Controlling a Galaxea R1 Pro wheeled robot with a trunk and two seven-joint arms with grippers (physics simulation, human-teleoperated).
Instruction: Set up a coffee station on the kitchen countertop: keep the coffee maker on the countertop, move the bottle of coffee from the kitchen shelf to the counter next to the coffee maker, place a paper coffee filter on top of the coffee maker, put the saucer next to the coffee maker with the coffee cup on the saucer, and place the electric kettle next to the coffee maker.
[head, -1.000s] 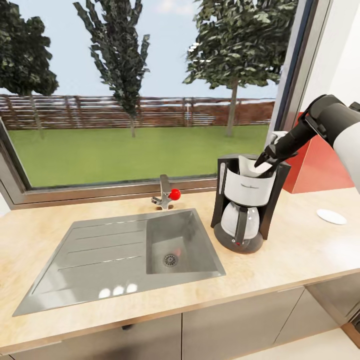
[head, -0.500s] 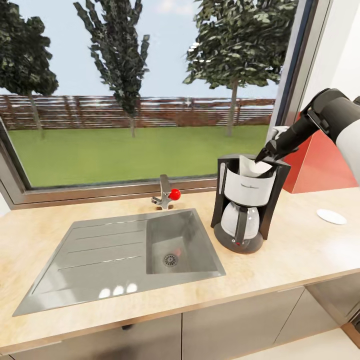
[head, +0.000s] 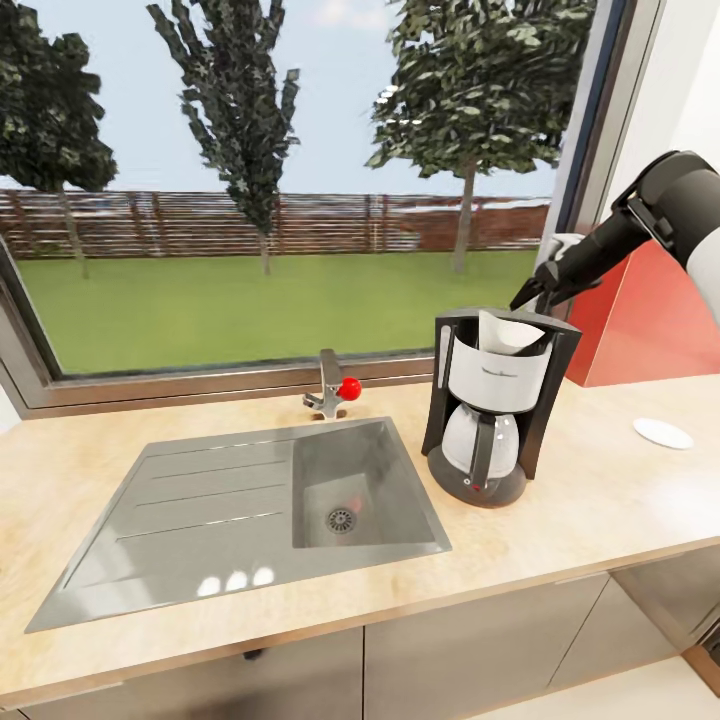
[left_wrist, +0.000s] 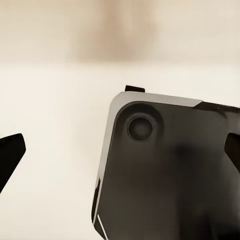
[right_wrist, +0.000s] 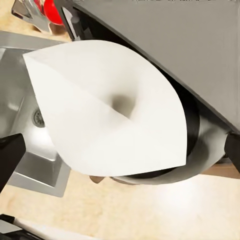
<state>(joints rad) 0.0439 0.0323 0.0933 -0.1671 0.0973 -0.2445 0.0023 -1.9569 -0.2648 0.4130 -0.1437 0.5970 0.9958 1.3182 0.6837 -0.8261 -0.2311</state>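
The black and white coffee maker (head: 495, 410) stands on the beige countertop (head: 560, 520) to the right of the sink. A white paper coffee filter (head: 508, 335) sits in its open top. My right gripper (head: 535, 292) hangs just above and to the right of it, open and empty. In the right wrist view the filter (right_wrist: 115, 120) lies in the machine's black basket (right_wrist: 192, 130), below the right gripper (right_wrist: 121, 152), whose fingertips (right_wrist: 10, 155) are wide apart. A white saucer (head: 663, 433) lies on the counter at the far right. My left gripper (left_wrist: 120, 152) is open over a dark rounded panel (left_wrist: 165, 170).
A steel sink (head: 250, 500) with a drainboard takes up the counter's left and middle, with a faucet (head: 328, 385) and red knob behind it. A red block (head: 645, 330) leans at the back right. A big window runs along the back.
My right gripper has let go of the filter and risen up and to the right, away from the coffee maker. The filter stays in the machine's top.
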